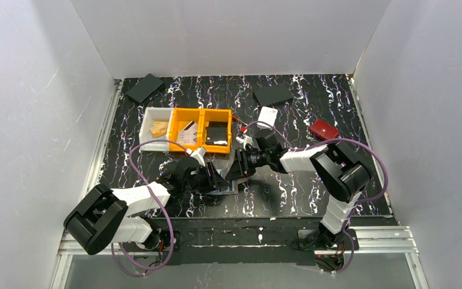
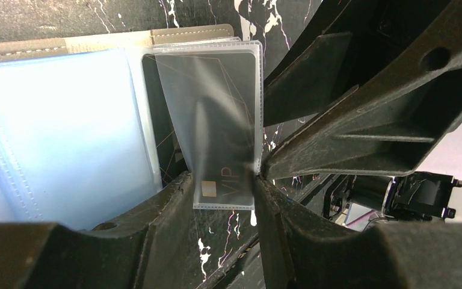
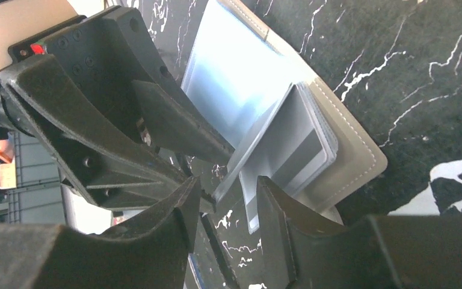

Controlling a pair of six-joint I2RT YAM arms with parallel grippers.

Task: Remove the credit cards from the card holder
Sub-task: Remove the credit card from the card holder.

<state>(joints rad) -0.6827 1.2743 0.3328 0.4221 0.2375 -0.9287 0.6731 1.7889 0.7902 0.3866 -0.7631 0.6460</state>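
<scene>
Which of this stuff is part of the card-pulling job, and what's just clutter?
Job: card holder, card, left gripper, right gripper.

Clutter: orange bins, white bin, red wallet, white case, black pads.

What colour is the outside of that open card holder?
The card holder is grey-taupe outside, with pale stitching along its edge; the right wrist view shows it best.

Two robot arms reach into the centre of the frame, the left gripper [image 1: 215, 179] and right gripper [image 1: 236, 167] close together over the card holder [image 1: 229, 188], just below an orange bin [image 1: 203, 110]; a red wallet [image 1: 324, 129] lies at right
</scene>
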